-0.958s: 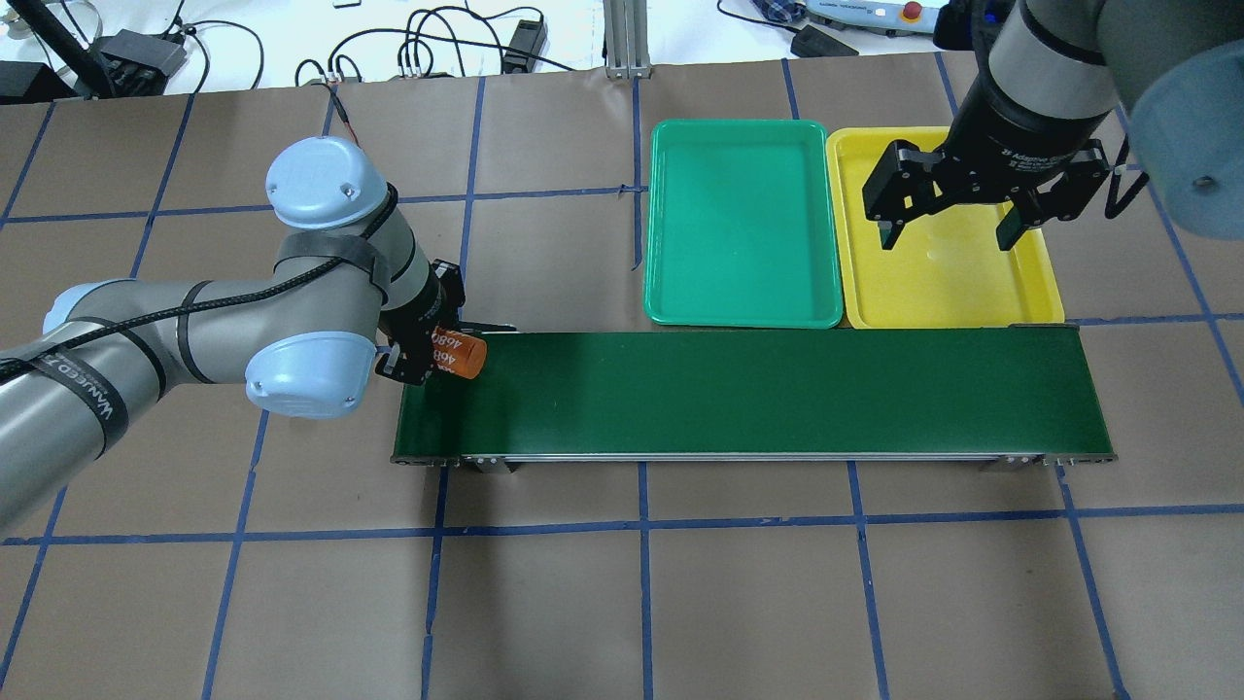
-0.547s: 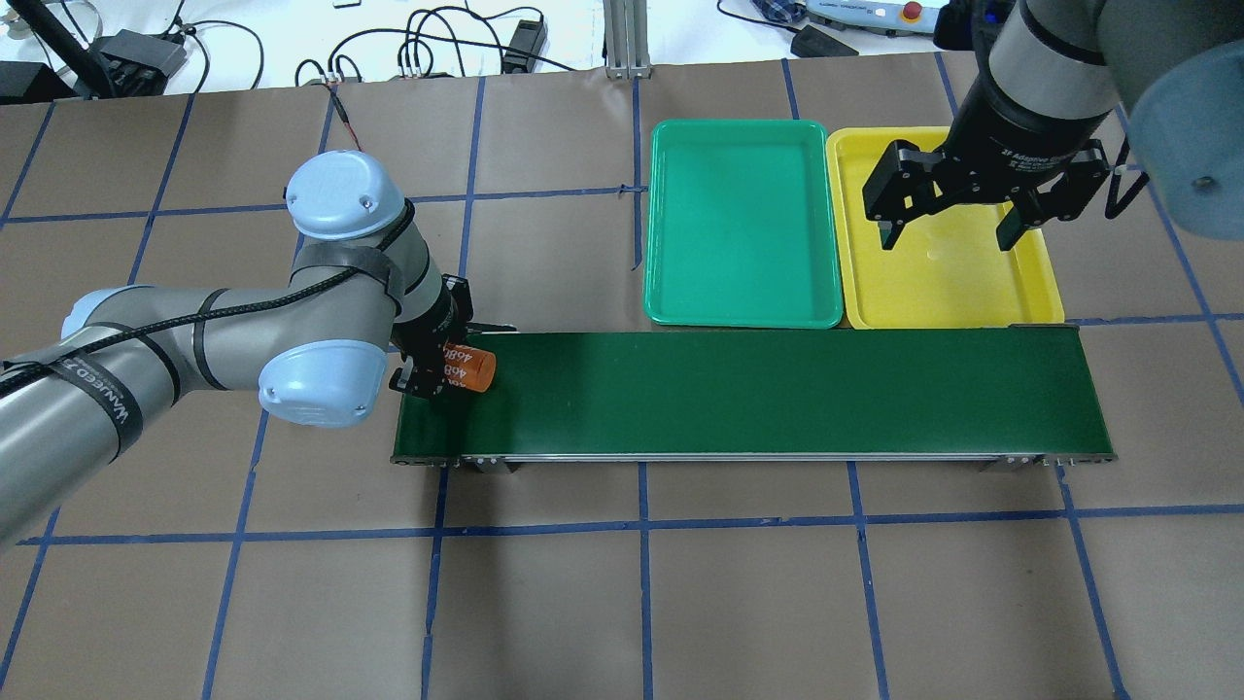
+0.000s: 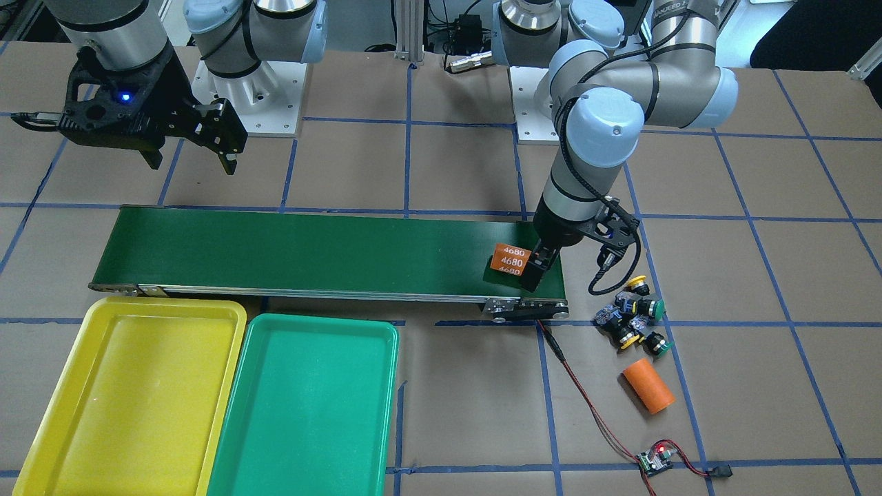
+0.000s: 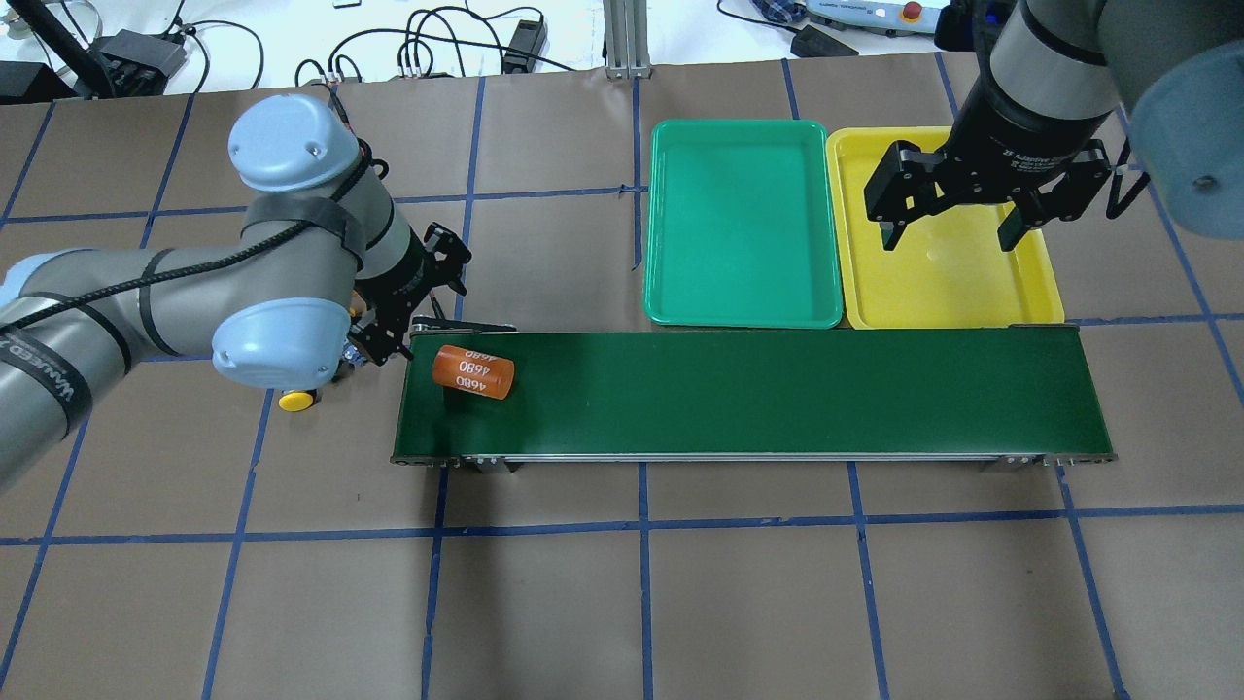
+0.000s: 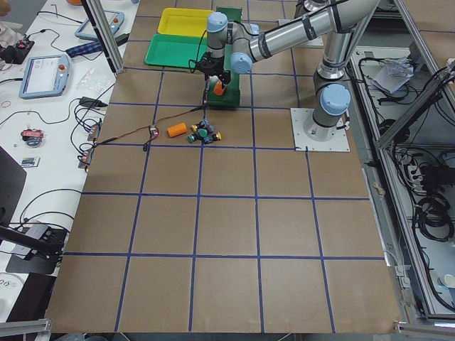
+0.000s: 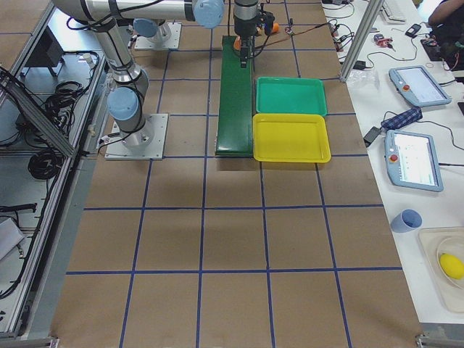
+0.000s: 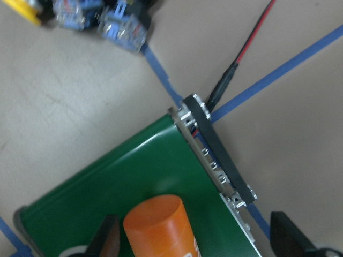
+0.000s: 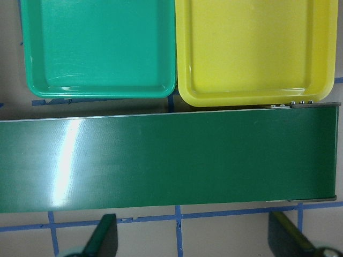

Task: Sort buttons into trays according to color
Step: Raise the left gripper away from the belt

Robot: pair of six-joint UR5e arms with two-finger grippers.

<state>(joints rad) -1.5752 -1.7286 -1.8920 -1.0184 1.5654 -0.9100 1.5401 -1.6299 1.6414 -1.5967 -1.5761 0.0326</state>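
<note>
- The table [image 4: 680,603], covered in brown paper with a grid of blue tape, carries everything.
- A long dark-green conveyor belt [image 4: 777,389] lies along the table's middle.
- A shallow rectangular green plastic tray [image 4: 743,224] and a matching yellow plastic tray [image 4: 948,292] sit side by side. Both touch the belt's long edge away from the robot, and the yellow one is at the belt's right-end corner.
- The right gripper [image 4: 948,233] hangs over the belt, fingers spread wide and holding nothing.
- The left gripper [image 4: 410,297] is at the belt's left-end corner, jaws parted and gripping nothing.
- An orange cylinder printed "4680" [image 4: 472,371] lies on its side on the belt's left end, free of the fingers.
- A plain orange cylinder [image 3: 648,387] lies on the table past that end.
- Four small push-button switches [image 3: 632,306], two yellow-capped and two green-capped, are clustered on the table just beside the belt's left end, well apart from both trays.
- A small circuit board [image 3: 654,460] with a red light lies near the operators' edge.
</note>
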